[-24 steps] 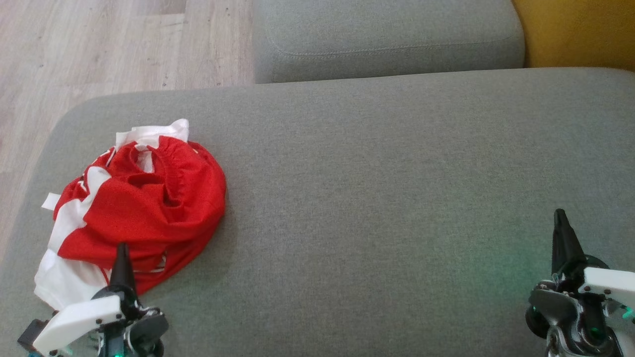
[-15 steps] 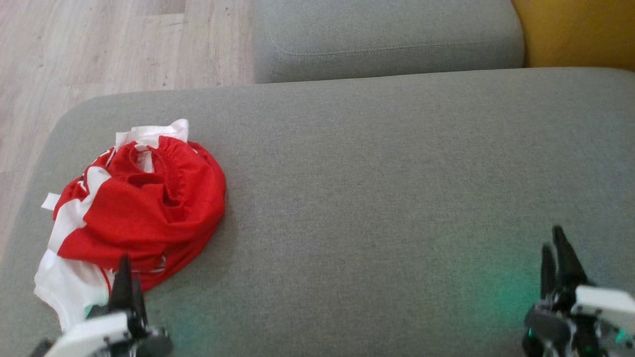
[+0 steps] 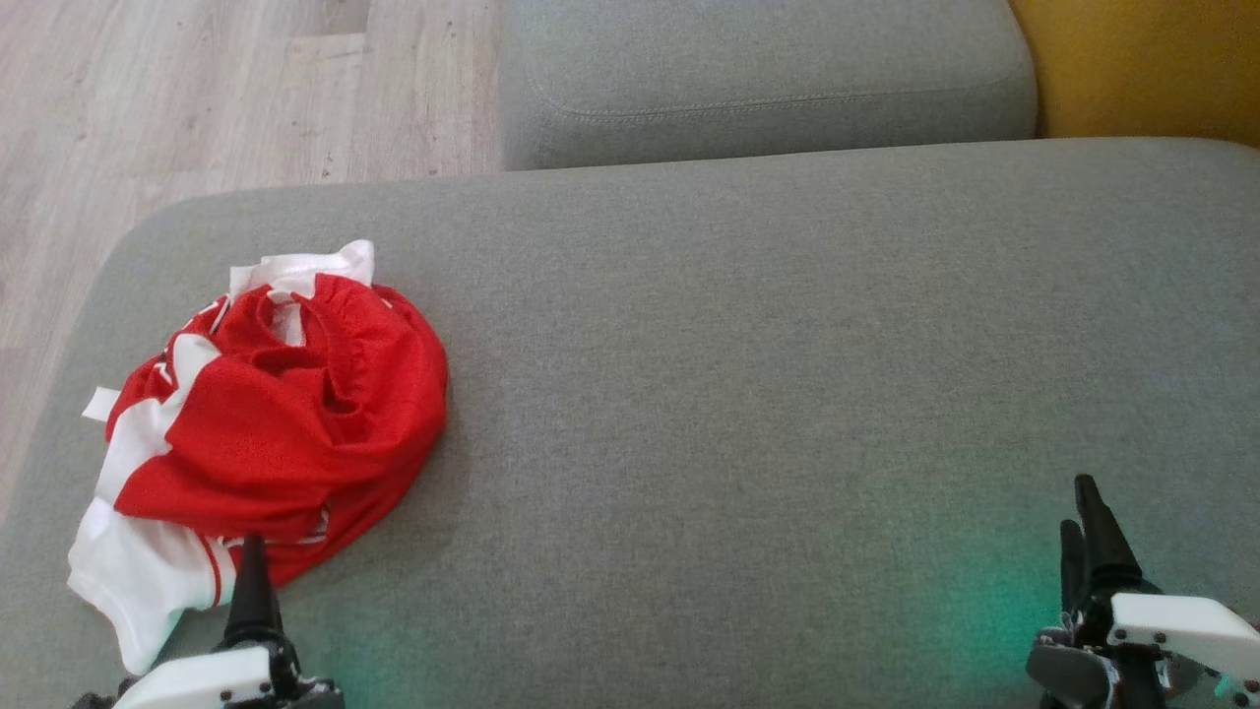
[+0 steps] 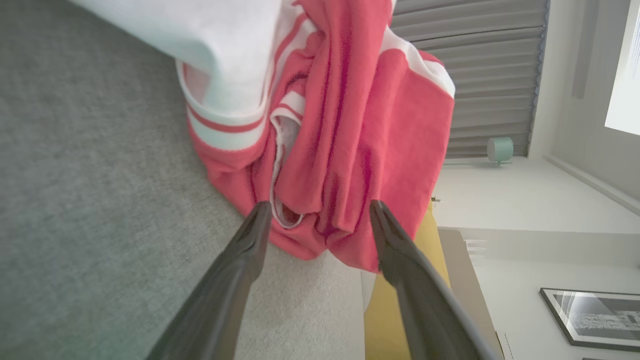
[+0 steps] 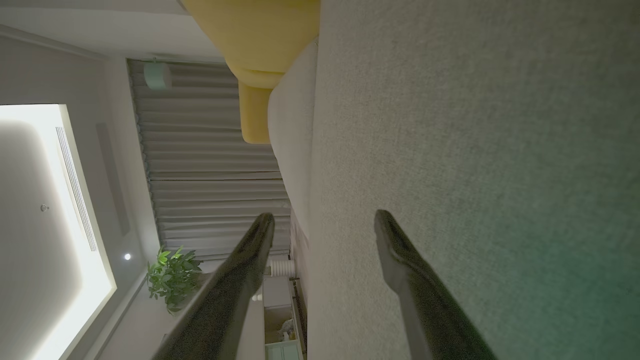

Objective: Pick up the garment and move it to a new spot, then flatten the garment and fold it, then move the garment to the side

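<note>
A crumpled red and white garment (image 3: 276, 423) lies in a heap at the left end of the grey sofa seat (image 3: 748, 414). My left gripper (image 3: 252, 581) sits at the bottom left, just in front of the heap's near edge. The left wrist view shows the garment (image 4: 330, 125) close ahead of the open left gripper (image 4: 317, 212), whose fingertips flank its red folds with nothing held. At the bottom right, over bare cushion far from the garment, is my right gripper (image 3: 1083, 512). In the right wrist view the right gripper (image 5: 325, 220) is open and empty.
A grey back cushion (image 3: 768, 79) runs behind the seat. Mustard-yellow upholstery (image 3: 1142, 64) shows at the far right. Wooden floor (image 3: 197, 98) lies beyond the seat's rounded left end. The seat's middle and right are bare grey fabric.
Both grippers have drawn back toward the bottom edge of the head view. The garment has not moved.
</note>
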Available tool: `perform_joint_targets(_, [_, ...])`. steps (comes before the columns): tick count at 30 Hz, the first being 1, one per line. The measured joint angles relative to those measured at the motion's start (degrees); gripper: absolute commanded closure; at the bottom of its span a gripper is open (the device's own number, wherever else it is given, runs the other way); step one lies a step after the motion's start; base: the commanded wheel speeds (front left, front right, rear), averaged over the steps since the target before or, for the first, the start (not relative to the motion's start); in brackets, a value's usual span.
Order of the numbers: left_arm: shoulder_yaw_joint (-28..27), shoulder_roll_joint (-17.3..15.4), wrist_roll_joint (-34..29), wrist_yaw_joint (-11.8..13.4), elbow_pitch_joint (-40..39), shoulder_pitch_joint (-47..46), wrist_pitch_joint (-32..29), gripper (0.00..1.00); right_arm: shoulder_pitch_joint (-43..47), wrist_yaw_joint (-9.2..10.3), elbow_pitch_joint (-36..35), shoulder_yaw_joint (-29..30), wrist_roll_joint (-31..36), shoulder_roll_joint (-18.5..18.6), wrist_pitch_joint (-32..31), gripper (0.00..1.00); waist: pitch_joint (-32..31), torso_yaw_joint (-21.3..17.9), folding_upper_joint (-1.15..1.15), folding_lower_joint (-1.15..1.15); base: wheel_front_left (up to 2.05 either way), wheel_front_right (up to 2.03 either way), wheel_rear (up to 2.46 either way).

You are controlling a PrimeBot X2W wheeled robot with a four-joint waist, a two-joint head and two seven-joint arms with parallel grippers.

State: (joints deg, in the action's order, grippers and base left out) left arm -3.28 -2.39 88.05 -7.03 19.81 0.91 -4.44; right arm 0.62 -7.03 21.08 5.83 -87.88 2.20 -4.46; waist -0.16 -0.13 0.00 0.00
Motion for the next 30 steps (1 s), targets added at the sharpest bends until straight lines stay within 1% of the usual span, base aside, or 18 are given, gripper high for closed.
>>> perform_joint_targets(3, [0.19, 0.00, -2.38, 0.12, -0.85, 0.00, 0.52, 0.00, 0.00, 0.00, -0.33, -0.21, 2.75, 0.00, 0.59, 0.00, -0.12, -0.05, 0.00, 0.00, 0.00, 0.00, 0.00])
perform_joint_targets(4, [0.54, 0.00, -4.23, 0.58, -1.63, 0.00, 0.64, 0.00, 0.00, 0.00, -0.71, -0.63, 4.23, 0.01, 0.75, 0.00, -0.21, -0.10, 0.00, 0.00, 0.00, 0.00, 0.00])
perform_joint_targets(8, [1.60, 0.02, -7.59, 1.56, -2.54, 0.01, 1.44, 0.00, 0.00, 0.00, -1.27, -1.86, 7.21, 0.00, 1.59, 0.00, -0.40, -0.16, 0.00, 0.00, 0.00, 0.00, 0.00])
perform_joint_targets(18, [3.78, 0.03, -16.41, 2.68, -4.32, 0.01, 3.10, 0.00, 0.00, 0.00, -1.92, -4.27, 15.95, 0.01, 3.05, 0.00, -0.83, -0.21, 0.00, 0.00, 0.00, 0.00, 0.00])
perform_joint_targets(21, [4.34, 0.01, -18.69, 3.09, -4.98, 0.02, 3.58, 0.00, 0.00, 0.00, -1.96, -5.03, 19.13, 0.01, 3.56, 0.00, -0.98, -0.23, 0.00, 0.00, 0.00, 0.00, 0.00])
perform_joint_targets(26, [5.14, 0.01, -20.97, 4.09, -5.42, 0.07, 4.24, 0.00, 0.00, 0.00, -2.38, -5.98, 22.42, 0.03, 4.55, 0.00, -1.25, -0.32, 0.00, 0.00, 0.00, 0.00, 0.00])
perform_joint_targets(30, [5.20, 0.01, -23.82, 4.28, -5.65, 0.12, 5.12, 0.00, 0.01, 0.00, -2.50, -7.09, 25.44, 0.03, 5.14, 0.00, -1.52, -0.45, 0.00, 0.00, 0.00, 0.00, 0.00])
